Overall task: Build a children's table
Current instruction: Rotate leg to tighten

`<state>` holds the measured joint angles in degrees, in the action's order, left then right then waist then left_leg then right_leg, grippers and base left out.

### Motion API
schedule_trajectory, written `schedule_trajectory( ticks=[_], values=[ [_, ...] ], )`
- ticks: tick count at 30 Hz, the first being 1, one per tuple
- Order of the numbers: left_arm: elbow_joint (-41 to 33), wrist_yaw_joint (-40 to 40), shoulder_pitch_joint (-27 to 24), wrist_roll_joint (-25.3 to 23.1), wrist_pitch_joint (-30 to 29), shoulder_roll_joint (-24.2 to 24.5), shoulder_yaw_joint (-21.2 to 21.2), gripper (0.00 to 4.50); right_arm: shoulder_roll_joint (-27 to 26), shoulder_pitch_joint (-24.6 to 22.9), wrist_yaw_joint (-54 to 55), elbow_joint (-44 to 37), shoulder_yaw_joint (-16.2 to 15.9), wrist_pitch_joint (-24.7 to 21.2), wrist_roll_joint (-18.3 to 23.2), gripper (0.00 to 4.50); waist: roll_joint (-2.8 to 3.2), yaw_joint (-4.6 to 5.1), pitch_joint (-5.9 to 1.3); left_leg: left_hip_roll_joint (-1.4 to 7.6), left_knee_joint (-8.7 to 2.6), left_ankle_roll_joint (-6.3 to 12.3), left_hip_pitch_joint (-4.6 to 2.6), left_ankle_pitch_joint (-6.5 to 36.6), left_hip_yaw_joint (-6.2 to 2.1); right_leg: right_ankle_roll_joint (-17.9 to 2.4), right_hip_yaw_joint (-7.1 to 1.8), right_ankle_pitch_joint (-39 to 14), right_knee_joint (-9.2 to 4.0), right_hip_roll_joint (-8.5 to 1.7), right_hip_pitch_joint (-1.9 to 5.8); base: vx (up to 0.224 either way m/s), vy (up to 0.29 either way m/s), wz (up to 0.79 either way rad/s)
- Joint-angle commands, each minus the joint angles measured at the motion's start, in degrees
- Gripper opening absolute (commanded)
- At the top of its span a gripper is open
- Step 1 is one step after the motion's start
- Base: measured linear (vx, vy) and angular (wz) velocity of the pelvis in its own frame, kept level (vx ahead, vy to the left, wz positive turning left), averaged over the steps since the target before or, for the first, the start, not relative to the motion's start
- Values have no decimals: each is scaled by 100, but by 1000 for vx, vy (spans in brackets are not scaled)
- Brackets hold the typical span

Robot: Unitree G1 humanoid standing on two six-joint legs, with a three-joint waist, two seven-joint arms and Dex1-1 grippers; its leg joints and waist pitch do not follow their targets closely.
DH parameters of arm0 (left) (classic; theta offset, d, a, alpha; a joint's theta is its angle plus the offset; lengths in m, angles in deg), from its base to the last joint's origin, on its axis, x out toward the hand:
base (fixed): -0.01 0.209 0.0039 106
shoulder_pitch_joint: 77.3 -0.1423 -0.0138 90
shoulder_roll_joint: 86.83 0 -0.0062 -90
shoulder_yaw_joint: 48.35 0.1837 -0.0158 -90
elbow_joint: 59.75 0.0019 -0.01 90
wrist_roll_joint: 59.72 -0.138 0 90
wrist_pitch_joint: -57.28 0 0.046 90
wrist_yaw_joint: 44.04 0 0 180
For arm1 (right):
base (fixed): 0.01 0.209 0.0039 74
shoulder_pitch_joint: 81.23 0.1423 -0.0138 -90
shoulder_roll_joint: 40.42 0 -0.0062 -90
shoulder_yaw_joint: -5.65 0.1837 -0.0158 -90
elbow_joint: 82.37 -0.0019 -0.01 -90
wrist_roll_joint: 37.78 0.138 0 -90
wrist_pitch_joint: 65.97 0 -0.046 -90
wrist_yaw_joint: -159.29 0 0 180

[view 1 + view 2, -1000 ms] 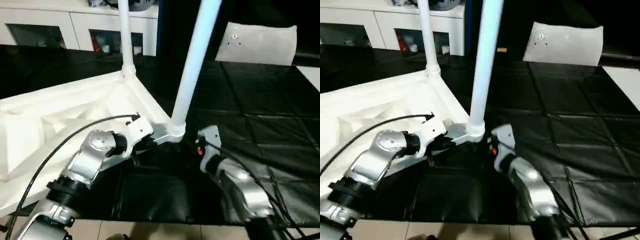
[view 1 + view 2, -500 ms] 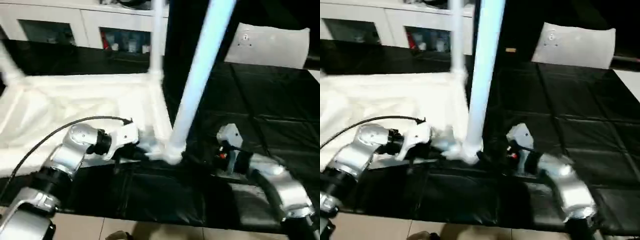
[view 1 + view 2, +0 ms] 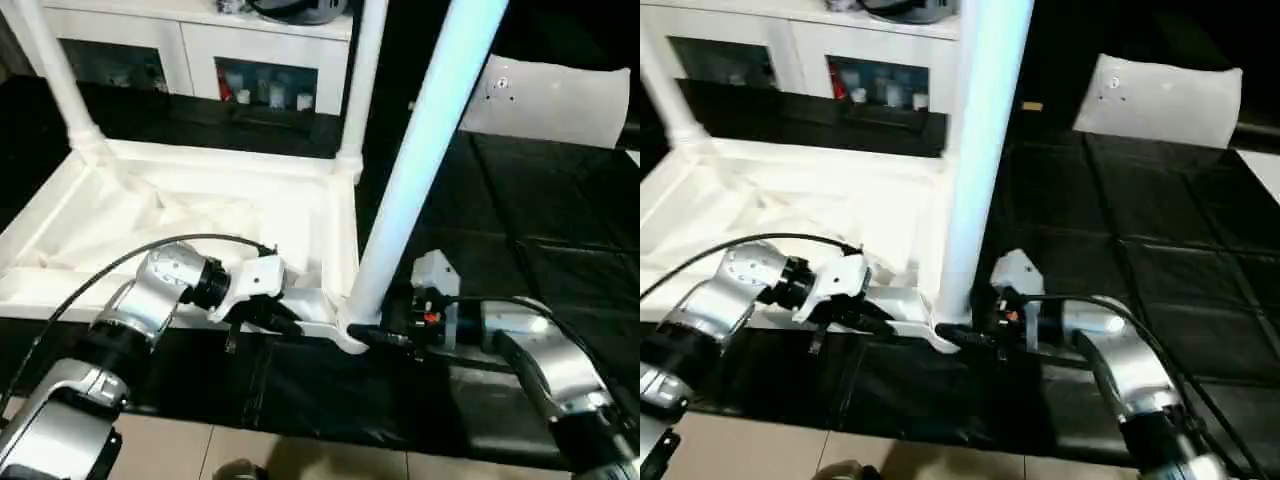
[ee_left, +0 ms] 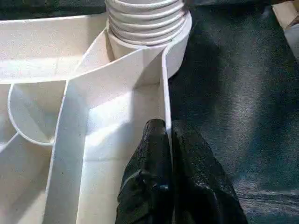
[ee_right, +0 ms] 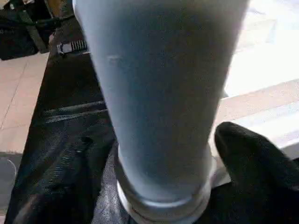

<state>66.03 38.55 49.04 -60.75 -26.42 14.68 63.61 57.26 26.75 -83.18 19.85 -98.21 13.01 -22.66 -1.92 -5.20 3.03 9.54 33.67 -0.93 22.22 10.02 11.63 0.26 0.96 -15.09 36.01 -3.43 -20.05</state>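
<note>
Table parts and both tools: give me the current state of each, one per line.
Table top: upside down, ribbed underside up.
Near leg: upright in its corner socket, threads showing at the base.
Far legs: standing in their sockets.
Left tool: pinched shut on the table top's edge wall.
Right tool: at the near leg's base, fingers around it.
Plastic bag: standing upright.

One upturned table top (image 3: 200, 215), three upright legs (image 3: 425, 150), two silver arms (image 3: 130, 320), and one whitish bag (image 3: 560, 95).
</note>
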Motion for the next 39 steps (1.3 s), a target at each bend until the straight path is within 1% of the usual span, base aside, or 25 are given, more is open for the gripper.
schedule_trajectory(
  ticks=[1, 3, 5, 6, 7, 11, 15, 19, 20, 21, 23, 24, 25, 26, 27, 28, 29, 30, 31, 32, 33, 34, 35, 36, 39],
  values=[
    [3, 299, 100, -126, 182, -87, 259, 0, -2, 107, -84, 130, -24, 81, -64, 348, 34, 33, -320, 460, -396, 72, -229, 1007, -180, -1535, -209, 28, -395, -538, 41, 0, 0, 0],
    [32, 326, 112, -130, 214, -90, 262, 0, -26, 156, -135, 207, -49, 109, -84, 326, 38, 29, -320, 465, -402, 54, -224, 989, -188, -1540, -207, 142, -377, -541, 51, 0, 0, 0],
    [67, 346, 125, -136, 242, -98, 262, 0, -38, 191, -192, 261, -72, 128, -98, 315, 24, 23, -330, 454, -388, 114, -210, 853, -182, -1557, -201, 399, -352, -528, 66, 0, 0, 0],
    [90, 357, 133, -142, 260, -102, 264, 0, -43, 208, -227, 289, -84, 139, -100, 315, 18, 24, -327, 453, -388, 134, -207, 838, -181, -1556, -200, 429, -351, -529, 66, 0, 0, 0],
    [115, 365, 142, -144, 280, -107, 267, 0, -46, 223, -255, 323, -91, 159, -101, 292, 21, 21, -332, 454, -383, 150, -210, 829, -182, -1564, -197, 448, -347, -532, 69, 0, 0, 0],
    [200, 389, 167, -158, 334, -97, 289, 0, -52, 269, -371, 424, -143, 195, -91, 273, 27, 12, -321, 459, -379, 184, -204, 830, -180, -1590, -196, 438, -349, -539, 66, 0, 0, 0],
    [239, 374, 165, -184, 343, -71, 294, 0, -61, 252, -416, 438, -165, 196, -94, 270, 34, 14, -307, 467, -402, 117, -217, 986, -186, -1578, -195, 235, -368, -533, 57, 0, 0, 0],
    [283, 121, 125, -196, 208, -92, 183, 0, -111, 165, -420, 409, -172, 170, -94, 270, 76, 13, -296, 467, -417, 36, -226, 1106, -193, -1582, -200, 173, -377, -537, 46, 0, 0, 0],
    [283, 121, 125, -196, 208, -92, 183, 0, -111, 165, -420, 409, -172, 170, -94, 270, 68, 19, -294, 467, -422, 24, -225, 1134, -191, -1585, -201, 160, -381, -537, 47, 0, 0, 0],
    [237, -209, 71, -167, -61, -159, 53, 0, -169, 69, -304, 332, -149, 83, -71, 270, 109, 12, -290, 468, -428, -9, -227, 1185, -199, -1587, -202, 114, -381, -543, 45, 0, 0, 0],
    [92, -643, -24, -111, -424, -274, -112, 0, -296, -47, 65, 269, -87, -69, -103, 270, 81, 31, -266, 472, -449, -59, -237, 1344, -196, -1610, -209, -24, -403, -535, 32, 0, 0, 0],
    [17, -737, -63, -74, -545, -315, -157, 0, -354, -74, 211, 269, -57, -95, -122, 270, 96, 24, -253, 477, -462, -113, -243, 1472, -212, -1614, -216, -215, -425, -559, 18, 0, 0, 0],
    [-238, -1012, -188, 32, -890, -446, -278, 0, -553, -144, 686, 290, 39, -162, -187, 270, 114, 41, -239, 471, -489, -195, -248, 1662, -221, -1567, -223, -543, -455, -559, 10, 0, 0, 0],
    [-314, -1085, -223, 55, -975, -488, -303, 0, -623, -154, 837, 310, 74, -178, -205, 270, 101, 72, -228, 472, -510, -292, -261, 1891, -237, -1509, -224, -941, -482, -563, -16, 0, 0, 0],
    [-563, -1317, -333, 113, -1254, -628, -366, 0, -856, -172, 1328, 382, 190, -235, -259, 270, 118, 88, -218, 485, -526, -359, -261, 1963, -245, -1486, -233, -1084, -482, -574, -21, 0, 0, 0],
    [-813, -1566, -438, 116, -1514, -793, -383, 0, -1115, -164, 1822, 476, 313, -313, -294, 270, 104, 118, -210, 474, -527, -437, -275, 2185, -262, -1381, -245, -1529, -527, -580, -62, 0, 0, 0],
    [-842, -1596, -451, 115, -1546, -813, -384, 0, -1146, -162, 1881, 487, 328, -323, -298, 270, 101, 141, -198, 467, -534, -475, -270, 2269, -275, -1329, -251, -1727, -544, -587, -72, 0, 0, 0],
    [-953, -1764, -496, 105, -1689, -922, -398, 0, -1295, -149, 2121, 541, 390, -359, -300, 270, 97, 206, -196, 452, -548, -525, -235, 2322, -310, -1206, -239, -1969, -555, -583, -52, 0, 0, 0],
    [-1063, -1950, -533, 85, -1858, -1052, -416, 0, -1463, -122, 2393, 609, 452, -375, -335, 270, 100, 232, -197, 449, -553, -523, -236, 2340, -313, -1161, -237, -2005, -569, -575, -64, 0, 0, 0],
    [-1133, -2101, -551, 65, -1982, -1164, -427, 0, -1601, -92, 2628, 667, 504, -382, -368, 269, 111, 297, -193, 440, -545, -532, -259, 2399, -307, -1120, -251, -1987, -598, -558, -115, 0, 0, 0],
    [-1172, -2186, -561, 53, -2055, -1222, -435, 0, -1670, -78, 2749, 692, 531, -395, -386, 269, 103, 310, -191, 431, -540, -506, -253, 2421, -307, -1088, -252, -2045, -612, -559, -115, 0, 0, 0],
    [-1309, -2562, -587, -6, -2330, -1487, -468, 0, -1970, -2, 3273, 811, 646, -459, -460, 269, 93, 345, -204, 427, -532, -471, -243, 2355, -298, -1073, -272, -2033, -611, -562, -117, 0, 0, 0],
    [-1312, -2869, -560, -69, -2460, -1694, -492, 0, -2174, 75, 3614, 908, 691, -493, -512, 269, 84, 366, -217, 421, -529, -430, -209, 2204, -308, -1056, -269, -1989, -609, -568, -95, 0, 0, 0],
    [-1312, -2873, -559, -70, -2462, -1696, -492, 0, -2177, 76, 3619, 909, 692, -493, -513, 269, 96, 379, -217, 423, -535, -415, -194, 2118, -305, -1051, -270, -1921, -601, -559, -93, 0, 0, 0],
    [-1272, -3745, -442, -385, -2737, -2159, -493, 0, -2683, 313, 4547, 1116, 719, -590, -806, 269, 84, 381, -250, 414, -510, -276, -182, 1684, -256, -1081, -272, -1306, -572, -521, -87, 0, 0, 0]
  ],
)
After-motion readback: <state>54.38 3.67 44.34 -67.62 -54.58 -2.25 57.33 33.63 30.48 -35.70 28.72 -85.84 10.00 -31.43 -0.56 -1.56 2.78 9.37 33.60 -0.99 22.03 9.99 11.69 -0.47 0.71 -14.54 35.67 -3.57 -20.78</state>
